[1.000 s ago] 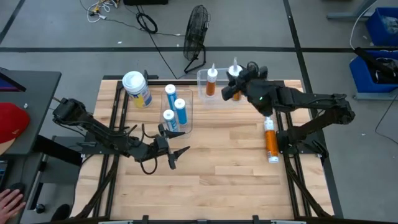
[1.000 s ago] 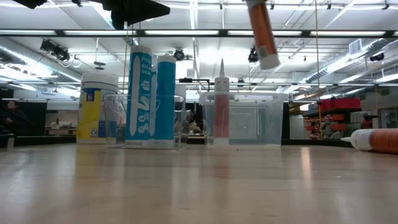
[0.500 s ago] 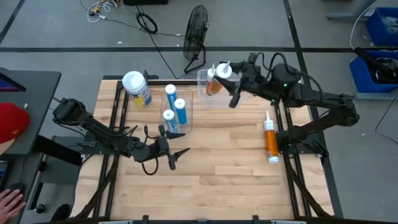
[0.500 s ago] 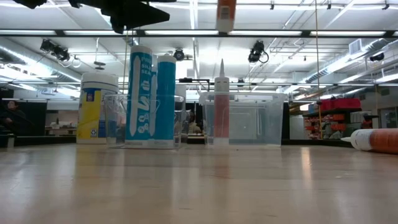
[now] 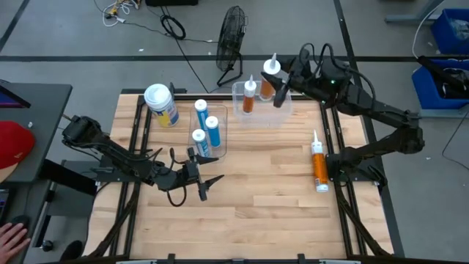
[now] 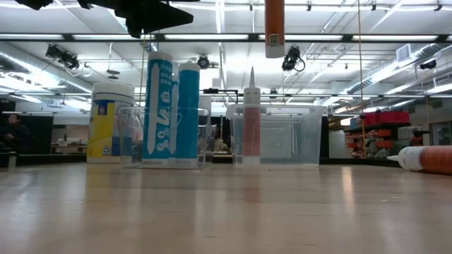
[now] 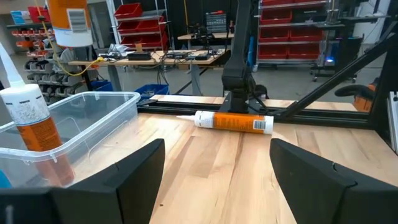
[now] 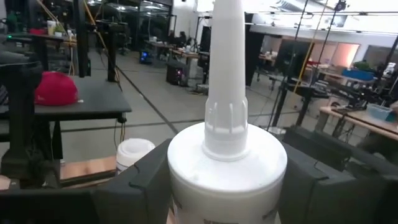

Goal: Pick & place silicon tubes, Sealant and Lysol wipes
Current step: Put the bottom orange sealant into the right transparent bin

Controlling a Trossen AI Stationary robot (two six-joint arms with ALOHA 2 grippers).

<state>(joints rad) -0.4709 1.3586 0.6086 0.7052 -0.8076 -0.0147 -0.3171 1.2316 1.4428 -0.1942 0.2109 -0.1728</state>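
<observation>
My right gripper (image 5: 275, 88) is shut on an orange sealant tube (image 5: 270, 76) and holds it above the clear bin (image 5: 261, 111) at the table's far side. In the low view the tube (image 6: 274, 28) hangs over the bin (image 6: 289, 134). A second orange tube (image 5: 250, 95) stands on its base in that bin. A third orange tube (image 5: 318, 166) lies on its side on the table at the right. Three blue tubes (image 5: 204, 126) stand in a clear bin at the left. The Lysol wipes canister (image 5: 162, 104) stands beside them. My left gripper (image 5: 209, 183) is open and empty above the table's middle. My right gripper pinches the tube's white top part just below its nozzle, with one finger (image 8: 144, 180) on each side. It comes roughly level from the table's right side, across the tube. The tube stands upright with its nozzle (image 8: 226, 74) up, lifted clear above the bin.
A black fan (image 5: 231, 37) stands on the floor beyond the far edge. Bare wood (image 5: 271, 213) lies between the bins and the near edge. In the left wrist view the lying tube (image 7: 233, 121) is ahead on the table, with the clear bin (image 7: 87, 121) beside it.
My right gripper has carried the orange tube toward the table's far edge and over the clear bin. The tube has turned from tilted to upright, nozzle up. My left arm has kept still.
</observation>
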